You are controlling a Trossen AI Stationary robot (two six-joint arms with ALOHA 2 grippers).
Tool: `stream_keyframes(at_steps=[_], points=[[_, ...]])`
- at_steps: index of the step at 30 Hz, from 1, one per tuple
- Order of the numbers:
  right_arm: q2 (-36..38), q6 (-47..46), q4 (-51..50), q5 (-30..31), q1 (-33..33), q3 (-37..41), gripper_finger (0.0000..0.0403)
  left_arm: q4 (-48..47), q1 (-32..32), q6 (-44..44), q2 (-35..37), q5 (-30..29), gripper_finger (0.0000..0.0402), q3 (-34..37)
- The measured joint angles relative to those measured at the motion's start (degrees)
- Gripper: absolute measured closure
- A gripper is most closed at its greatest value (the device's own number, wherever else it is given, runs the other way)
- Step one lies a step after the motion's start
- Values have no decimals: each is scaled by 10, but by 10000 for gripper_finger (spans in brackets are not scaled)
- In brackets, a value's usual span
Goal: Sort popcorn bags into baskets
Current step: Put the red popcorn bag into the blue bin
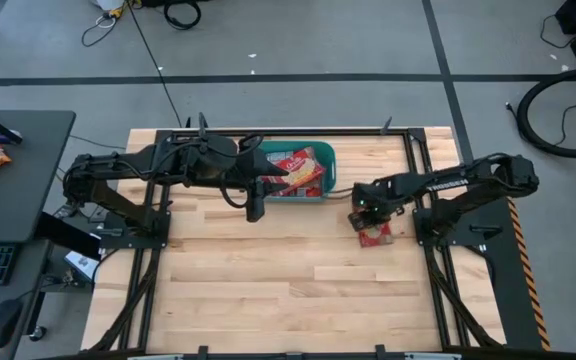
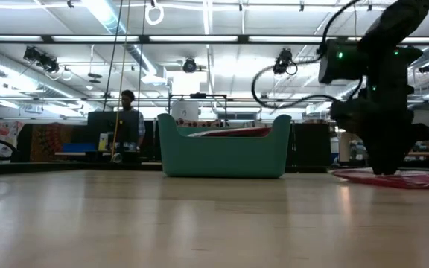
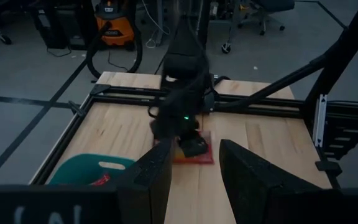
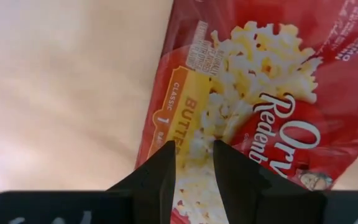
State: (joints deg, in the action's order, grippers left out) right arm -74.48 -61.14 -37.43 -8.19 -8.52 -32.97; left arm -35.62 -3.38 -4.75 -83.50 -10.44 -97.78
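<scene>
The teal plastic tub with rounded corners (image 1: 308, 190) holds several flat red popcorn packets (image 1: 298, 170); their count is unclear under the left arm. The left gripper (image 1: 256, 212) hangs beside the tub, fingers apart and empty. Well apart from the tub, the right gripper (image 4: 191, 163) presses slightly parted fingers onto one red packet (image 4: 263, 93) lying flat on the wooden table (image 1: 288, 280); a grip is not evident.

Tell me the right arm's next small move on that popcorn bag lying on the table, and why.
Probably close the right gripper on the popcorn bag and lift: its fingers sit down at the packet's edge, parted, and the packet lies flat on the table, outside the teal tub.
</scene>
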Motion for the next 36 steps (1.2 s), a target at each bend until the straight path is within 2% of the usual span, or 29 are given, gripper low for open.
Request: stream_keyframes(at_steps=[10,12,15,20,28,31,36], points=[[-18,-14,248,-10,142,0,290,30,0,-20,0,0,262,0],[-18,-17,263,4,160,0,292,31,0,-24,0,0,262,0],[-18,-27,233,37,183,-6,299,38,0,-38,0,0,262,0],[-18,-51,127,108,220,-27,310,55,-1,-95,0,2,262,0],[-24,-80,62,315,276,-34,318,52,-1,-175,-8,2,262,0],[-35,-99,35,328,276,-22,320,54,-1,-204,-18,2,262,0],[-59,-122,50,320,276,-2,320,48,-1,-243,-33,15,262,0]])
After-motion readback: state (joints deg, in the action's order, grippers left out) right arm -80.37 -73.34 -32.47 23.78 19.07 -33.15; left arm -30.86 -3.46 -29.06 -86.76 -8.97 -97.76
